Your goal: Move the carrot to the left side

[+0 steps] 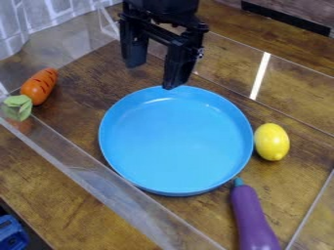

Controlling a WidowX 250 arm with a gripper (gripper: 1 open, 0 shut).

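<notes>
Furthest left in our view, at the bottom corner, we see a bright blue object [12,234], cut off by the edge of the picture, so we cannot tell what it is. Above it, near the left edge of the surface [78,195], lies the carrot [38,87], orange-red with thin dark grooves, its narrower end pointing up and to the right. At the carrot's lower end we have its green leafy top, and just below that its orange reflection, which shows in the clear panel [98,174] that runs slantwise from the left edge down toward the bottom. Moving right, we come to the round blue plate [175,141], which takes up the middle of the surface and has nothing lying in it. Above the plate's far rim hang the black fingers [159,73], pointing down, one toward the left and one toward the right. They stand wide apart, and we see nothing held between them; the carrot is well apart from them, off to the left. Right of the plate's lower part, the purple eggplant [253,217] lies lengthwise toward the bottom edge, its thin tip up by the plate's rim. Furthest right, the yellow lemon [271,142] rests just beside the plate, above the eggplant, and below the white strip [260,76] on the surface.
</notes>
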